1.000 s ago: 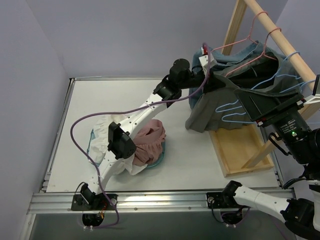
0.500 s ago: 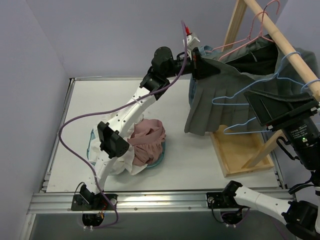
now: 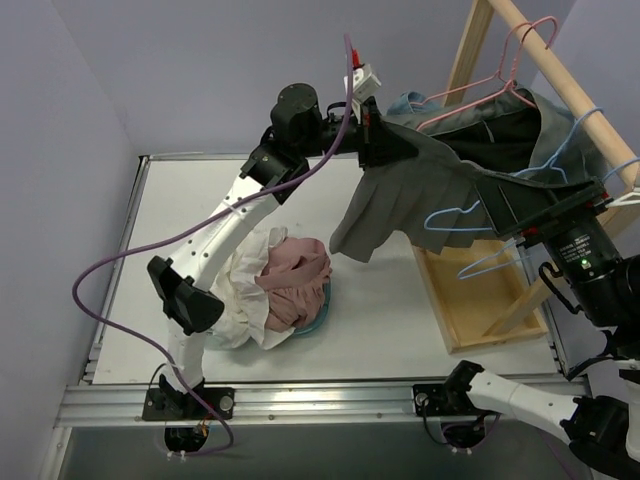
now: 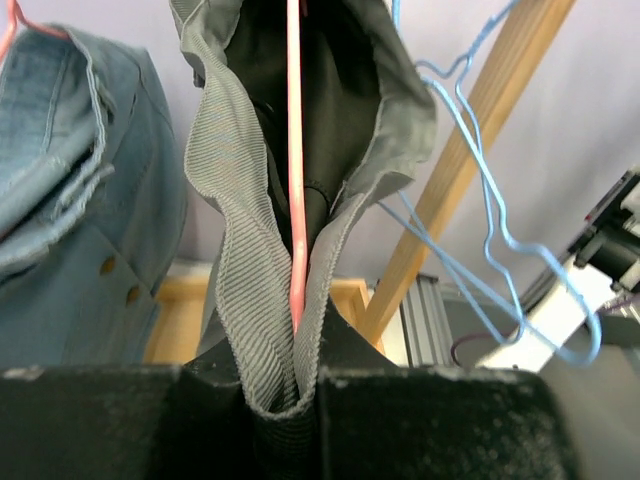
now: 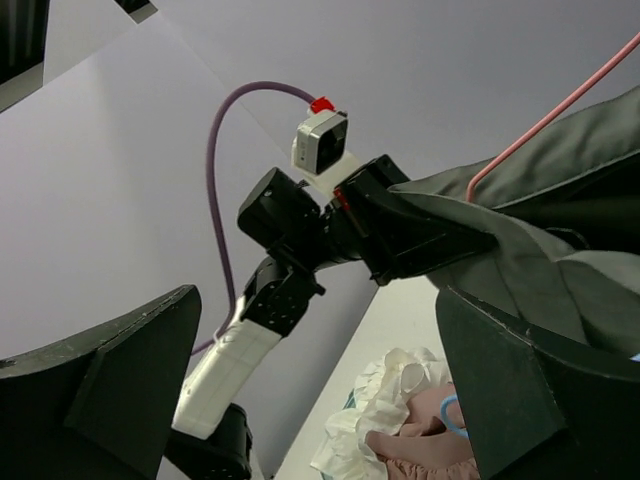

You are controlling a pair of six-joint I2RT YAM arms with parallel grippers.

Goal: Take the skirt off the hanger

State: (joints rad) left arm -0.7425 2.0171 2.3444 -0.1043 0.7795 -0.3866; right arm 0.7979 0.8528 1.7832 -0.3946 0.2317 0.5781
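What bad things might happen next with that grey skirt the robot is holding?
The pink hanger runs into the fold of grey skirt that the left fingers pinch, so it may come along instead of slipping out. A blue hanger sits right against the skirt and might snag and get dragged. The right fingers are open, so nothing steadies either hanger.

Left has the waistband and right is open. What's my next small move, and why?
Probably draw the left arm leftward and slightly down, away from the rack. The left fingers are shut on the skirt at its waistband, but the pink hanger wire runs inside that fold, so the skirt isn't off. The right fingers are open and hold nothing.
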